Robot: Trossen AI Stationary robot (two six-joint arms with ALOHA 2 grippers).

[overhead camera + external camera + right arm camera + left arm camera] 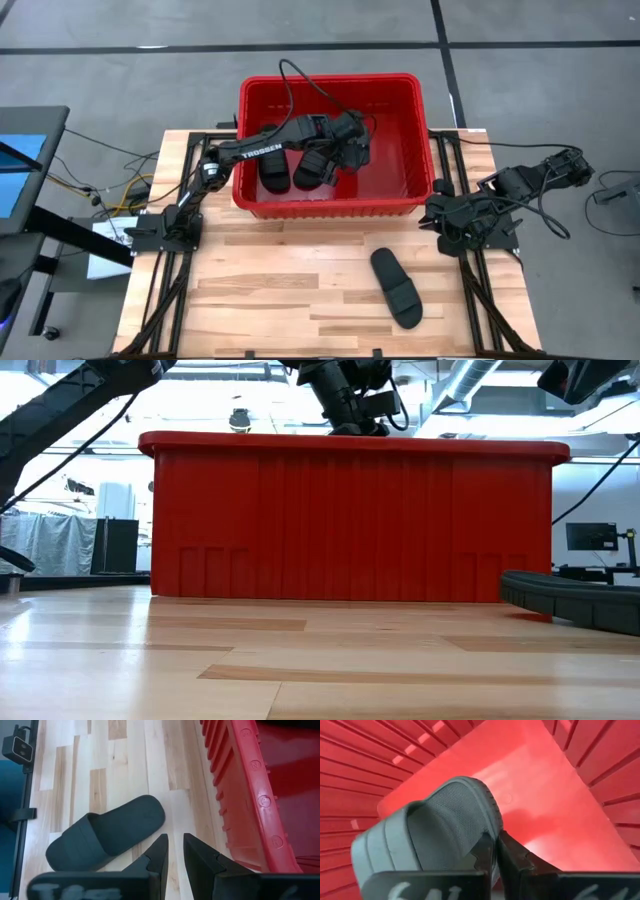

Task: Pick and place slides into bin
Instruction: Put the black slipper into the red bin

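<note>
A: High view: left gripper (350, 140) sat inside the bin (412, 195); two slides (273, 172) in there, one slide (397, 288) on the table at 5 o'clock of it. Right gripper (455, 222) parked at 3.

B: Left wrist: fingers (512, 855) pinched shut on a held slide (445, 822) by its sole edge. Likely light, flexible foam; the strap looks a surer hold. Right wrist: fingers nearly closed, empty.

A pale wood-plank worktop (270, 300) stands on a grey concrete floor (120, 90); silver ceiling ducts (480, 385) run overhead, with a dark monitor (592, 536) behind.
</note>
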